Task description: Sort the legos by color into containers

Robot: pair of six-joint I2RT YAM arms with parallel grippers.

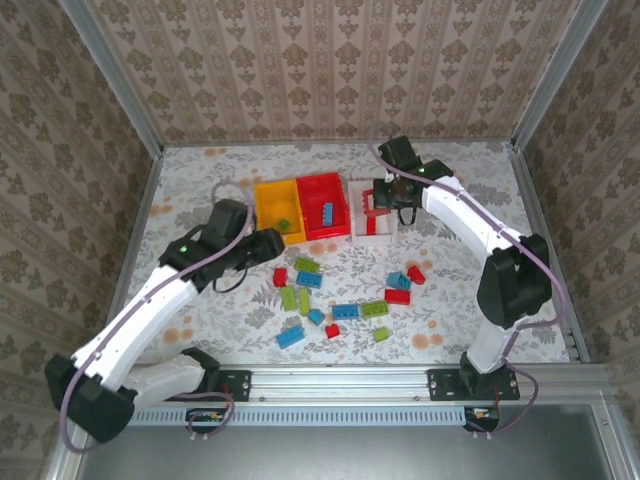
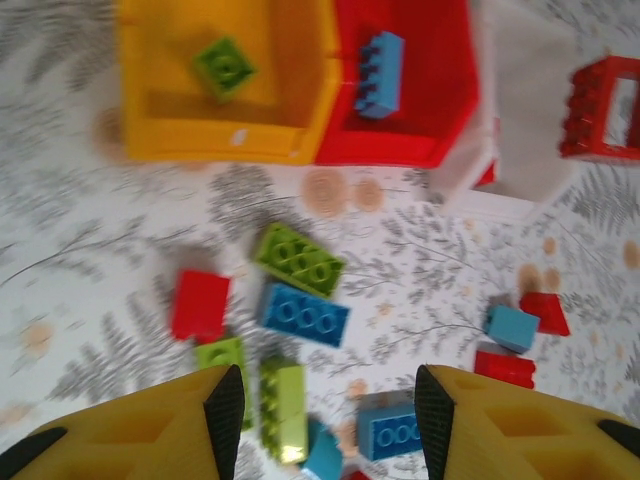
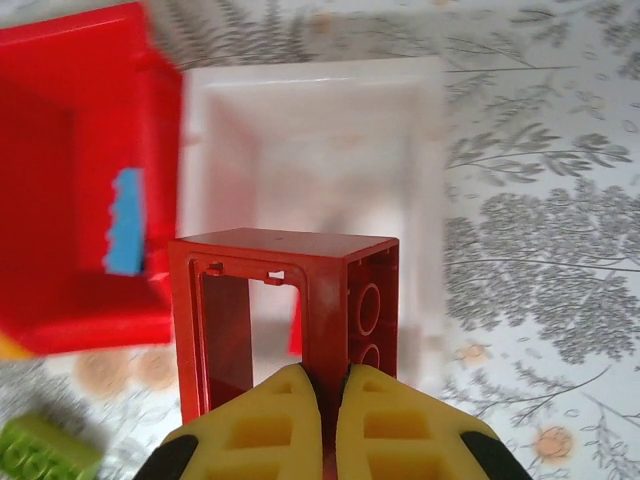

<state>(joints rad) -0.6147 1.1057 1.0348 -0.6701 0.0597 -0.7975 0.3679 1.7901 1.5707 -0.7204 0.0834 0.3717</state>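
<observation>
Red frame piece point(image 3: 325, 300) is pinched at its lower edge by the right gripper point(image 3: 325, 385), fingers closed down on it, and is held upright over the white bin point(image 3: 428, 200), toward the near wall. How high it sits above the rim cannot be told. Step in hand is judged as the red-into-white drop: a blue brick point(image 3: 125, 225) is lying in the red bin point(image 3: 60, 300) and a lime brick point(image 2: 224, 65) in the yellow-orange bin point(image 2: 220, 140). Next move: frame to be centred over the white bin, lowered, released. Left gripper point(image 2: 330, 400) is held half open and empty over the loose legos point(image 2: 298, 260) scattered on the worktop point(image 1: 200, 180). A pick is probably called for there, with fingers aligned to one brick, since several are lying close together.
</observation>
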